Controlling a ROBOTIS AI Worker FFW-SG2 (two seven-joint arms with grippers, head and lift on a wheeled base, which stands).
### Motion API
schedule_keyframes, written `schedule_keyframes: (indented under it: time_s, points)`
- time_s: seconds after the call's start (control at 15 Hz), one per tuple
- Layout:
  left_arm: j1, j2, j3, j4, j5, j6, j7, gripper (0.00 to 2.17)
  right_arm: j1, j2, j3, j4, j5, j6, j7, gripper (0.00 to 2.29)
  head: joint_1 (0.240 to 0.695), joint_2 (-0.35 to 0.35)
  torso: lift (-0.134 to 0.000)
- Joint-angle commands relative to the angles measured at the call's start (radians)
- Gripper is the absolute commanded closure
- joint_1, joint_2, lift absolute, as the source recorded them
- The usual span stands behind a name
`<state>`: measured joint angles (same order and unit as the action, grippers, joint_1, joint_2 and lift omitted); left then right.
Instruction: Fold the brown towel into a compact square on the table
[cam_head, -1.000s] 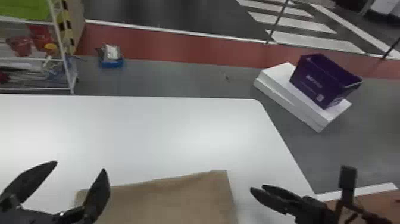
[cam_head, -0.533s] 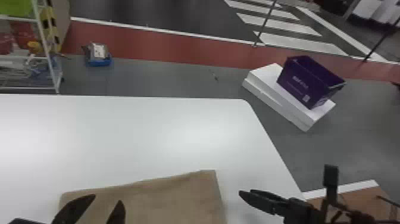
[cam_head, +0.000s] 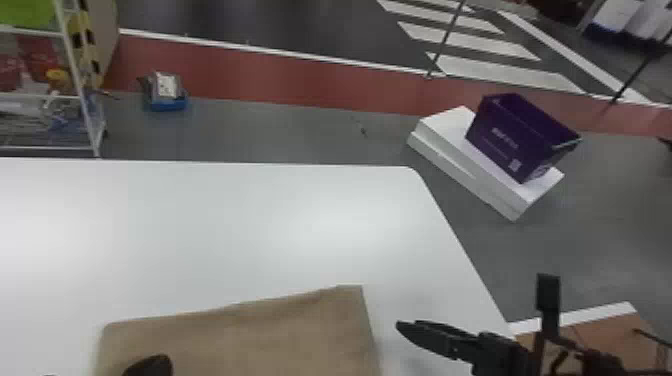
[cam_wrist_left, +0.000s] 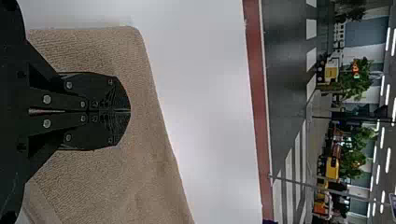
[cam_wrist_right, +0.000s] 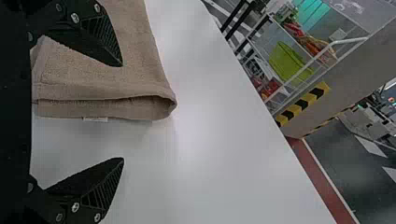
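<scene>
Presently, the head view locates the brown towel (cam_head: 240, 340), folded, on the white table (cam_head: 225, 230). The left gripper (cam_head: 149, 366) is over the towel; the right gripper (cam_head: 406, 327) is near its right-hand edge. Left wrist view: fingers closed together, no cloth visible between them. Right wrist view: fingers wide apart, gripping nothing, near the towel's doubled edge.

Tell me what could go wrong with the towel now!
The right hand is open by the towel's layered edge, so it might pinch just one layer and pull the fold apart. The left hand is shut, right over the cloth. If it's touching, it might drag the towel and make it wrinkly or crooked.
</scene>
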<state>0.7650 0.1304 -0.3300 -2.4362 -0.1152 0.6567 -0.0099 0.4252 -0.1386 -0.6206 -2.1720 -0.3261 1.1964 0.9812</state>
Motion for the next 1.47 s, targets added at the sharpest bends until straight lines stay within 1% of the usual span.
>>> schedule_keyframes:
  time_s: [0.0,0.07,0.4,0.6,1.13,1.27,1.4]
  points:
    - [0.003,0.002,-0.003,-0.007,-0.001,0.048,-0.002,1.63,-0.009,-0.009,0.001,0.0,0.004,0.036,0.001,0.18,0.695,-0.35,-0.124]
    - [0.005,0.0,-0.006,-0.006,-0.001,0.051,-0.004,1.63,-0.013,-0.018,0.004,0.0,0.005,0.07,-0.001,0.16,0.695,-0.35,-0.124]
    - [-0.027,-0.002,-0.021,0.028,0.002,0.079,-0.01,1.63,-0.046,-0.018,0.028,0.0,0.027,0.134,-0.009,0.15,0.695,-0.35,-0.124]
    - [-0.044,-0.005,-0.02,0.048,0.003,0.104,-0.016,1.63,-0.077,-0.018,0.042,0.0,0.032,0.202,-0.016,0.15,0.695,-0.35,-0.124]
    - [-0.049,-0.002,-0.018,0.072,-0.001,0.097,-0.021,1.63,-0.157,-0.013,0.142,0.009,0.074,0.365,-0.087,0.19,0.695,-0.35,-0.124]
    - [-0.049,0.0,-0.018,0.074,-0.001,0.094,-0.022,1.63,-0.18,-0.013,0.165,0.012,0.091,0.376,-0.092,0.27,0.695,-0.343,-0.124]
    - [-0.049,0.0,-0.018,0.075,-0.001,0.094,-0.024,1.63,-0.201,-0.015,0.188,0.014,0.124,0.376,-0.107,0.28,0.695,-0.328,-0.124]
